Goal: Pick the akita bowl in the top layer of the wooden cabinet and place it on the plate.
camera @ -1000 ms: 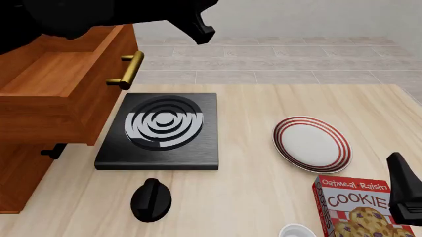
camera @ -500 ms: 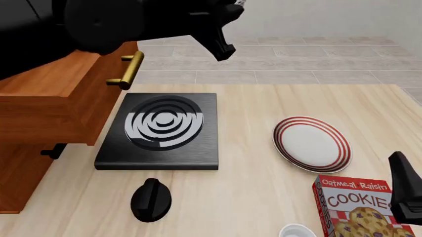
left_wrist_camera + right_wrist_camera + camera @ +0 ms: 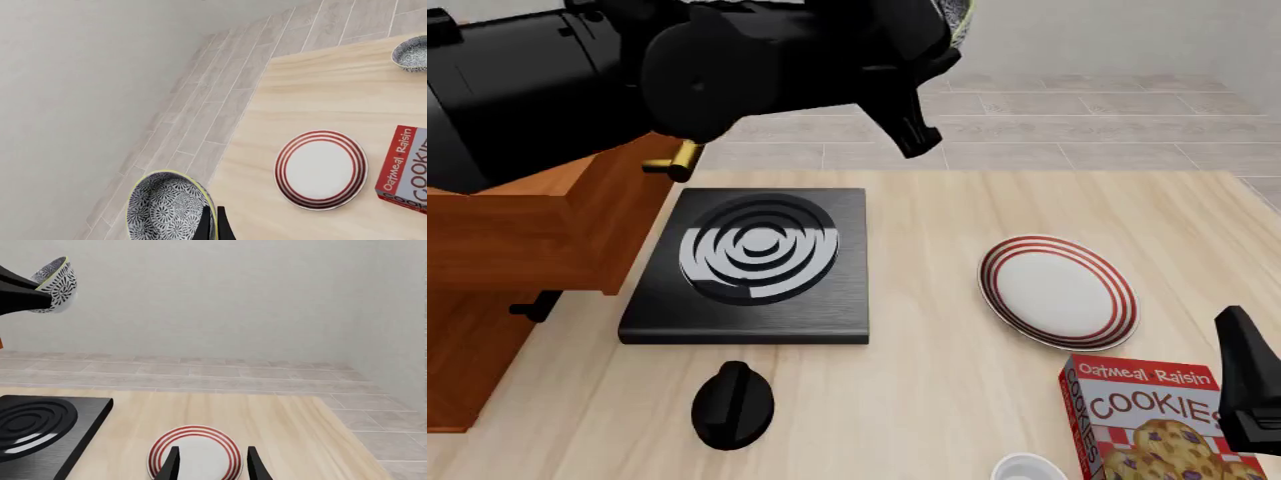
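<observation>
The akita bowl (image 3: 167, 210) hangs in the air, its rim pinched by my shut left gripper (image 3: 212, 222). From the right wrist it shows as a speckled bowl (image 3: 57, 282) high above the stove. In the front view only a sliver of the bowl (image 3: 958, 20) peeks past the big black left arm (image 3: 694, 70). The red-ringed plate (image 3: 1057, 290) lies bare on the table, right of and nearer than the bowl. The wooden cabinet (image 3: 467, 340) stands at the left with its top layer (image 3: 507, 225) pulled out. My right gripper (image 3: 213, 465) is open, low, near the plate (image 3: 195, 452).
A black stove (image 3: 754, 262) lies between cabinet and plate, with a black knob-like object (image 3: 734, 403) in front of it. A cookie box (image 3: 1154, 420) and a small white bowl (image 3: 1028, 468) sit at the near right. The drawer's brass handle (image 3: 674, 160) juts toward the stove.
The left arm has swung rightward from over the open drawer, carrying the bowl out past the stove's far edge. The right arm has stayed put.
</observation>
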Available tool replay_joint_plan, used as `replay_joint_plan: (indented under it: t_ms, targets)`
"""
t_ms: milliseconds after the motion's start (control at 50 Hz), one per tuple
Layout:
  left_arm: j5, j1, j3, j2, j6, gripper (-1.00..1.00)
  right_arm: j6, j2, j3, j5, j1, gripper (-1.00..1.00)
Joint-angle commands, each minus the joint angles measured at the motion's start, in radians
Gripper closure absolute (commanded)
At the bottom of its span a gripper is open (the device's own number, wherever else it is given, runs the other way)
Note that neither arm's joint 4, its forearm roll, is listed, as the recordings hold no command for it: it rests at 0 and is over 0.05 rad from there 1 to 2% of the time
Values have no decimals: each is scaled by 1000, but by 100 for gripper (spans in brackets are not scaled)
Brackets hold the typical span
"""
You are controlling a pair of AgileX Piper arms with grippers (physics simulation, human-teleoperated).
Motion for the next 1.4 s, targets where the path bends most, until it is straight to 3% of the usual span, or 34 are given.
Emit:
replay_joint_plan:
  t_ms: [20,360,600,980,1400]
  targets:
    - [-8,-29,-23,38,6,100,-1,0,0,-2,-1,-100]
    - [29,-63,-78,103,-39,100,-9,0,-1,-5,2,-100]
    - [117,-95,-168,164,-112,100,-11,0,-2,-6,1,-100]
    - [161,-108,-233,219,-147,100,-13,0,-2,-7,-1,-100]
    - [284,-126,-391,317,-255,100,-8,0,-2,-7,-7,-100]
